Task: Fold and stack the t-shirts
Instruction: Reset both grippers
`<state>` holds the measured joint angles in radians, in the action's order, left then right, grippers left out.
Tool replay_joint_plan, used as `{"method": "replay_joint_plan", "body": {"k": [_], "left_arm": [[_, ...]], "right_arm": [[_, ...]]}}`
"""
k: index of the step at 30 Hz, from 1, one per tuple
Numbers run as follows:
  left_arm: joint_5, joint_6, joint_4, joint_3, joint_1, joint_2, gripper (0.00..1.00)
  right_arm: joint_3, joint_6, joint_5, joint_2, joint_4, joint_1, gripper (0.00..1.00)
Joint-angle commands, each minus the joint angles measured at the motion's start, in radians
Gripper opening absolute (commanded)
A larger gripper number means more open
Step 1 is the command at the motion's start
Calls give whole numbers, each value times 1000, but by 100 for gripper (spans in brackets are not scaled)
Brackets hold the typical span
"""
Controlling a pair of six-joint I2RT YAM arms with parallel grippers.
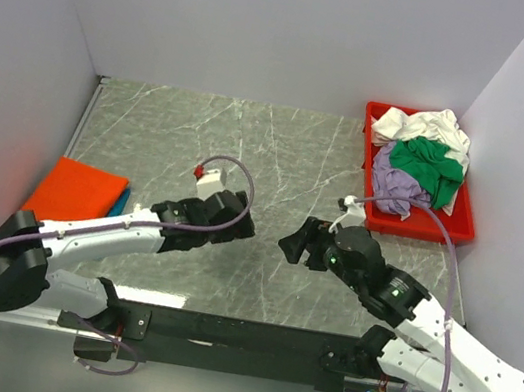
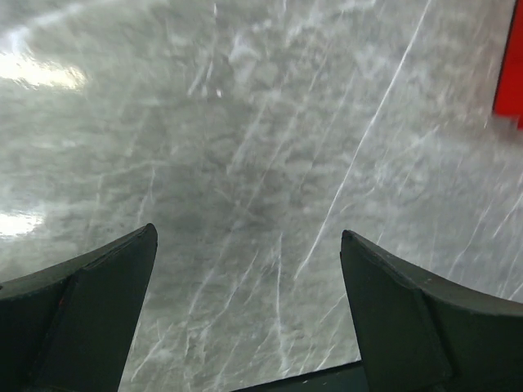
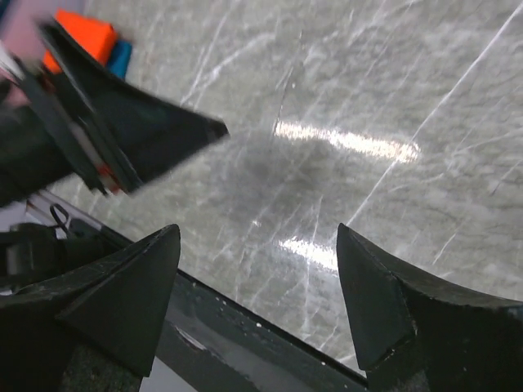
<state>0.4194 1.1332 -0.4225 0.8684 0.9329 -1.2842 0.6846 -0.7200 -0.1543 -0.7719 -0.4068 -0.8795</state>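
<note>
A folded bright orange t-shirt (image 1: 75,189) lies at the table's left edge on top of a teal-blue one (image 1: 120,201). Both show in the right wrist view too, the orange t-shirt (image 3: 86,33) and the teal-blue one (image 3: 121,55) at the top left. Crumpled white (image 1: 427,124), green (image 1: 428,164) and lavender (image 1: 393,187) t-shirts are heaped in the red tray (image 1: 369,124). My left gripper (image 1: 242,225) (image 2: 248,233) hovers open over bare marble near the table's middle. My right gripper (image 1: 292,245) (image 3: 258,230) faces it, open and holding nothing.
The two grippers are close together near the table's centre, and a left finger (image 3: 147,122) crosses the right wrist view. The black mounting rail (image 1: 247,336) runs along the near edge. White walls close in the left, back and right sides. A corner of the red tray (image 2: 511,65) shows.
</note>
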Motion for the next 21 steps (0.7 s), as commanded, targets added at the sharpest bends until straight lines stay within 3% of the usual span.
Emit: {"method": "replay_joint_plan", "body": {"k": [1, 11, 21], "left_arm": [[-37, -46, 146, -66, 23, 26, 99], [-74, -73, 218, -146, 30, 134, 100], [-77, -93, 203, -115, 30, 100, 99]], "right_arm": [[-7, 4, -74, 34, 17, -6, 84], [-40, 13, -111, 33, 45, -6, 85], [-40, 21, -128, 36, 46, -6, 85]]}}
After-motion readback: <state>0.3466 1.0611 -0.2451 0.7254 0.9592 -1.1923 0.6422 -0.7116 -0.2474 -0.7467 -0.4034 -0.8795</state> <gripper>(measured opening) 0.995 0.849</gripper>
